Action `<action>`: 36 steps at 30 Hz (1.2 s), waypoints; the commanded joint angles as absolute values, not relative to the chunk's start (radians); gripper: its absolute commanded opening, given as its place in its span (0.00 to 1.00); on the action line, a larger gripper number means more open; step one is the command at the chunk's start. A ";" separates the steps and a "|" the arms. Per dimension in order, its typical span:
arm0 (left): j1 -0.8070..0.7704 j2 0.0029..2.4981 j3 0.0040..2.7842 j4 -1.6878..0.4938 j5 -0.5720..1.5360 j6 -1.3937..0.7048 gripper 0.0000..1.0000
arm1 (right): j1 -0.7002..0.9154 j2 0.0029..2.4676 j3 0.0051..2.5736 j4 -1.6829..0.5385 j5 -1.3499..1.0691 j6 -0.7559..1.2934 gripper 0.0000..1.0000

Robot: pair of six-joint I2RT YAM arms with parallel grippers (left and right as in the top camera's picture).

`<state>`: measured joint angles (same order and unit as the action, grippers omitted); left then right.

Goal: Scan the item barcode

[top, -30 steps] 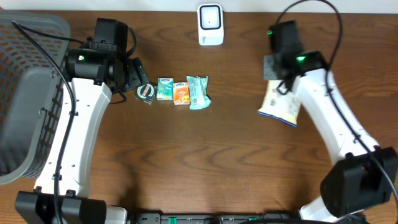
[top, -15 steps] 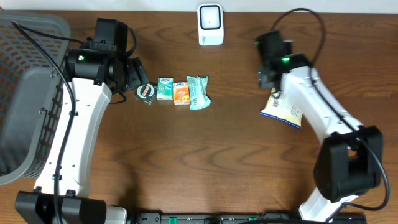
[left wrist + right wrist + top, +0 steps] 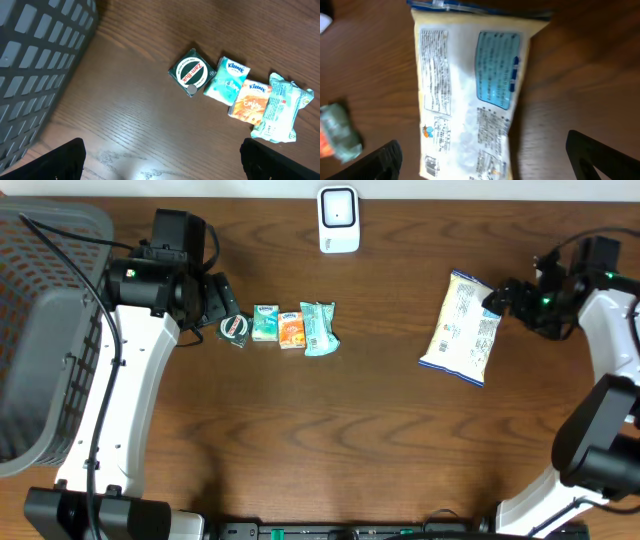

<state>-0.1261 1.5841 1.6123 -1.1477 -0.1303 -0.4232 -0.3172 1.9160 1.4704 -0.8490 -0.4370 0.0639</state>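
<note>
**Snack bag flat on the table, both grippers open**

Your right wrist view is blurred. The print on the white-and-blue crinkly snack bag (image 3: 467, 95) cannot be read, and its lower end runs out of frame. Overhead, the grey latticed plastic basket (image 3: 45, 330) is cut off at the left edge, and only its walls and grey floor show.

The bag lies flat on the brown wooden table (image 3: 330, 440), right of centre, well apart from the white barcode scanner (image 3: 338, 220) at the far edge. Your right gripper (image 3: 497, 302) sits just beside the bag's upper right edge, jaws spread wide, holding nothing.

Your left gripper (image 3: 160, 165) is also spread wide and empty. It is near the dark green tin with a round white label (image 3: 234, 327), which heads a row with a teal tissue pack (image 3: 265, 322), an orange tissue pack (image 3: 291, 329) and a pale green wrapped packet (image 3: 319, 328).
</note>
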 commanded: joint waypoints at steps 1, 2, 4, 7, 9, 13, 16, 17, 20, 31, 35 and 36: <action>-0.125 1.588 1.621 -1.151 -0.139 -0.436 0.98 | -0.317 2.012 1.478 -0.852 -0.642 -0.043 0.99; -0.125 1.588 1.621 -1.151 -0.139 -0.436 0.98 | -0.314 2.043 1.478 -0.849 -0.647 -0.046 0.99; -0.125 1.588 1.621 -1.151 -0.139 -0.436 0.98 | -0.310 2.098 1.478 -0.841 -0.665 -0.046 0.99; -0.125 1.588 1.621 -1.151 -0.139 -0.436 0.98 | -0.304 2.177 1.478 -0.825 -0.751 -0.047 0.98; -0.125 1.588 1.621 -1.151 -0.139 -0.436 0.98 | -0.299 2.223 1.478 -0.822 -0.833 -0.065 0.85; -0.125 1.588 1.621 -1.151 -0.139 -0.436 0.98 | -0.281 2.274 1.478 -0.814 -0.908 -0.080 0.08; -0.125 1.588 1.621 -1.151 -0.139 -0.436 0.98 | -0.273 2.265 1.479 -0.810 -0.908 -0.080 0.01; -0.125 1.588 1.621 -1.151 -0.139 -0.436 0.98 | -0.273 2.252 1.479 -0.807 -0.908 -0.077 0.01; -0.125 1.588 1.621 -1.151 -0.139 -0.436 0.98 | -0.274 2.197 1.479 -0.791 -0.904 -0.057 0.01; -0.125 1.588 1.621 -1.151 -0.139 -0.436 0.98 | -0.088 1.752 1.479 -0.787 0.018 0.146 0.01; -0.125 1.588 1.621 -1.151 -0.139 -0.436 0.98 | 0.117 1.708 1.479 -0.819 0.574 0.237 0.01; -0.125 1.588 1.621 -1.151 -0.139 -0.436 0.98 | 0.155 1.716 1.478 -0.828 0.654 0.247 0.01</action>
<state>-0.1261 1.5841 1.6123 -1.1477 -0.1303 -0.4232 0.0429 1.6894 1.4818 -0.8017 0.1223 0.1528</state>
